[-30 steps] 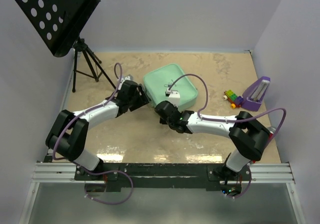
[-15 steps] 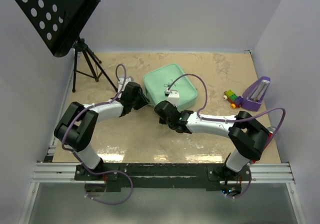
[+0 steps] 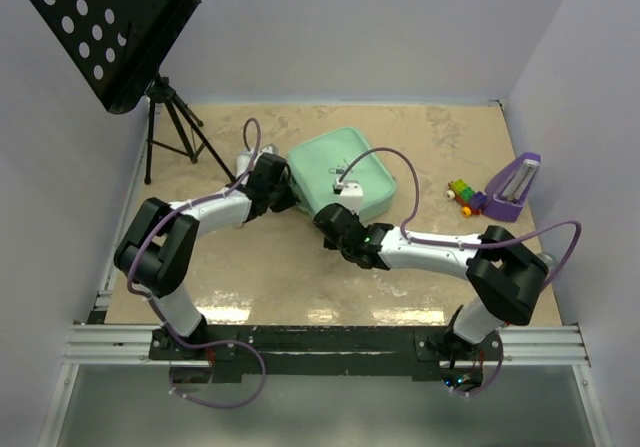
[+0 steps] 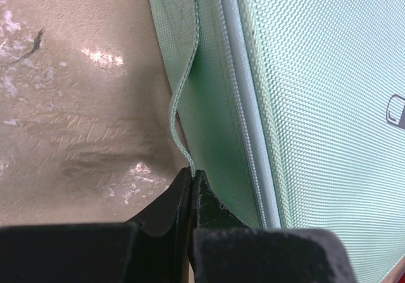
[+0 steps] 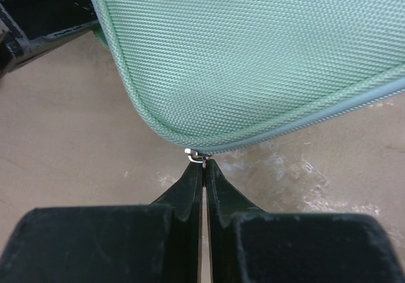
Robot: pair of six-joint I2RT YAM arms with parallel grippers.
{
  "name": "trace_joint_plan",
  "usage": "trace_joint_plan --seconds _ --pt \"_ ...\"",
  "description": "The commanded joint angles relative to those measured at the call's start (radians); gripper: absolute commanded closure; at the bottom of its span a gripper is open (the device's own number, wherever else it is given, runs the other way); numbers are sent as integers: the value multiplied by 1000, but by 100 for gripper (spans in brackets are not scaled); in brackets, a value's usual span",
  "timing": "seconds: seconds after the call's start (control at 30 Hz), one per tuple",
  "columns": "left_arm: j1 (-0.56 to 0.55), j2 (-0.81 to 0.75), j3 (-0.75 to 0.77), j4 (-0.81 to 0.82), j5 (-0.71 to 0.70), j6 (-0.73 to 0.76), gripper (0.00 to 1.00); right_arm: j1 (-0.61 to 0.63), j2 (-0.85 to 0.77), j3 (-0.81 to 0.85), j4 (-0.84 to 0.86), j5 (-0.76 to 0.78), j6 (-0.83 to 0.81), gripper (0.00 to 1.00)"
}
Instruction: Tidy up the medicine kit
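Note:
The medicine kit [image 3: 345,167] is a mint-green woven zip case lying closed at the middle of the table. My left gripper [image 3: 288,197] is at its left side. In the left wrist view the left gripper [image 4: 192,173] is shut on the kit's thin green side strap [image 4: 181,99], beside the kit's wall [image 4: 316,106]. My right gripper [image 3: 324,217] is at the kit's near corner. In the right wrist view the right gripper [image 5: 204,163] is shut on the small metal zipper pull [image 5: 197,153] under the kit's rounded corner [image 5: 253,55].
A black music stand [image 3: 110,27] on a tripod [image 3: 172,132] stands at the back left. A purple wedge [image 3: 513,187] and small coloured toy bricks [image 3: 463,195] lie at the right, by the wall.
My left gripper has moved in against the kit's left side and closed on the strap. The right gripper has stayed shut at the near corner.

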Motion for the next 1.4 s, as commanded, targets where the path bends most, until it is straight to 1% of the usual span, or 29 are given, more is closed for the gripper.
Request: trace_joint_plan --seconds 0.0,0.13,0.2,0.27,0.4,0.57,0.7,0.77,0.8,0.83,0.93,1.0,1.03,1.07,1.1,1.13,1.17,1.2,1.27,1.37 --pt "56 32 65 -88 -84 108 100 -11 -92 -68 -108 76 -53 100" --pt "87 41 86 -98 -76 137 100 -40 -115 -118 -83 33 -67 100" --pt "94 49 97 -110 -76 157 100 -60 -112 -118 -101 35 -35 100" --pt "99 54 100 -118 -81 174 100 -112 -117 -138 -91 2 -20 100" --pt "113 60 87 -112 -75 196 100 -236 -176 -195 -31 -31 -3 100" --pt "116 81 100 -119 -72 220 100 -313 -238 -184 -43 45 36 100" --pt "119 89 113 -125 -75 245 100 -399 -240 -186 -34 74 39 100" --pt "119 91 117 -125 -78 252 100 -465 -230 -210 9 33 23 100" --pt "119 94 119 -124 -78 255 100 -521 -221 -221 36 -6 10 100" --pt "119 94 122 -125 -78 256 100 -545 -210 -226 59 -48 -6 100" --pt "120 106 139 -138 -69 254 100 -546 -184 -198 58 -74 -68 100" --pt "125 107 160 -151 -43 246 100 -517 -196 -198 51 -79 -86 100" --pt "128 103 165 -153 -20 237 96 -501 -209 -201 50 -84 -98 100" --pt "133 94 166 -153 2 231 85 -476 -215 -200 43 -82 -101 100" --pt "134 83 168 -151 12 222 67 -450 -215 -197 22 -68 -99 100" --pt "134 68 172 -162 9 214 55 -415 -213 -189 6 -53 -93 100" --pt "134 48 174 -173 6 202 45 -375 -213 -183 -6 -38 -90 100" --pt "136 28 174 -187 3 193 38 -346 -210 -181 -14 -31 -81 100" --pt "134 -20 166 -207 0 174 29 -275 -201 -174 -20 -30 -63 100" --pt "134 -105 133 -227 5 139 24 -188 -161 -148 -25 -19 -26 100"
